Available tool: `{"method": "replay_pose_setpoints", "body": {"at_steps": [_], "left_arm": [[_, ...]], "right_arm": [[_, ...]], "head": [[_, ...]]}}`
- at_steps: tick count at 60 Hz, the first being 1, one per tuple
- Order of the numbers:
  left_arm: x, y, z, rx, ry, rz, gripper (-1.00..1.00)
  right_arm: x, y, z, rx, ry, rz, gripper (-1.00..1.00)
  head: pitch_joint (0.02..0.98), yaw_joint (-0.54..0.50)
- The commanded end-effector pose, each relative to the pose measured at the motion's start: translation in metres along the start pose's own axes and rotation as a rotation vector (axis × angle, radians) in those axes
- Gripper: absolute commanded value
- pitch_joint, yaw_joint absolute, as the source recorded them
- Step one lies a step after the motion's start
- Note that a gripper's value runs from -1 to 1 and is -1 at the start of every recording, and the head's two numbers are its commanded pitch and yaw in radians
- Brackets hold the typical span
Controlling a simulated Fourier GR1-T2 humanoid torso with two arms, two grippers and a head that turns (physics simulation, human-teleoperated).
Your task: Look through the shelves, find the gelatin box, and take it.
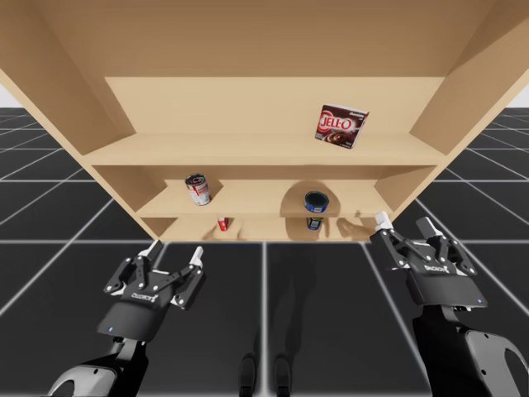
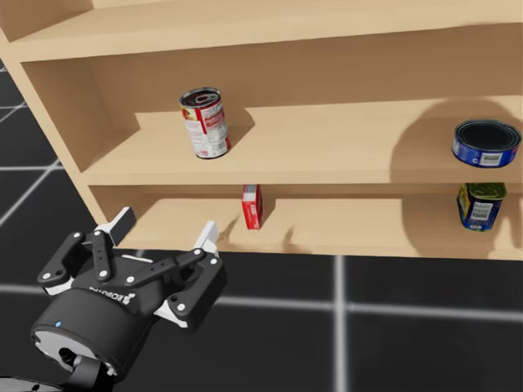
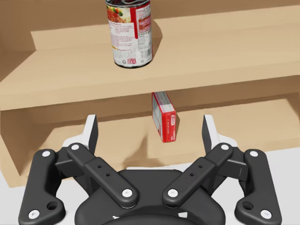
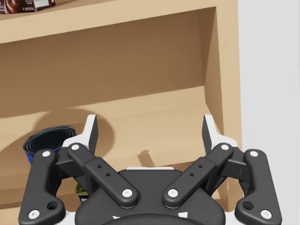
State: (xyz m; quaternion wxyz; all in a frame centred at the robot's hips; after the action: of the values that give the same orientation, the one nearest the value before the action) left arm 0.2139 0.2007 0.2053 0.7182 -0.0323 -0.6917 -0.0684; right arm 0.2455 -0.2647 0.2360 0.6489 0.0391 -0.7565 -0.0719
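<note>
Wooden shelves [image 1: 264, 153] are holding five cans and boxes apart; both claws are waiting spread and empty.
The left gripper [image 3: 150, 126] is facing the small red box [image 3: 164, 117], likely the gelatin, on the lowest shelf under a red-labelled can [image 3: 130, 32]. The right gripper [image 4: 150, 126] is facing bare shelf to the right of a flat blue can [image 4: 47, 140], and a brown box [image 1: 340, 126] is tilting on top.

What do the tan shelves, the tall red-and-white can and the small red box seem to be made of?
Tan shelf unit: probably wood or fibreboard, matt, evenly coloured with no visible grain.
Tall red-and-white can: likely metal under a paper label; greyish rim.
Small red box: probably cardboard, flat printed faces.
</note>
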Motion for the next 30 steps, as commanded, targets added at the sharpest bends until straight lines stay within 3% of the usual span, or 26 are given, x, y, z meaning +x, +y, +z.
{"method": "replay_pose_setpoints", "body": {"at_steps": [1,30], "left_arm": [[-0.028,-0.006,-0.014,0.002,0.053,0.024,-1.0],[-0.042,-0.024,-0.072,-0.012,0.137,0.051,-1.0]], "right_arm": [[0.0,-0.001,0.0,0.001,0.0,0.0,-1.0],[0.0,-0.002,0.0,-0.001,-0.001,0.001,-1.0]], "head": [[0.718,0.2],[0.715,0.21]]}}
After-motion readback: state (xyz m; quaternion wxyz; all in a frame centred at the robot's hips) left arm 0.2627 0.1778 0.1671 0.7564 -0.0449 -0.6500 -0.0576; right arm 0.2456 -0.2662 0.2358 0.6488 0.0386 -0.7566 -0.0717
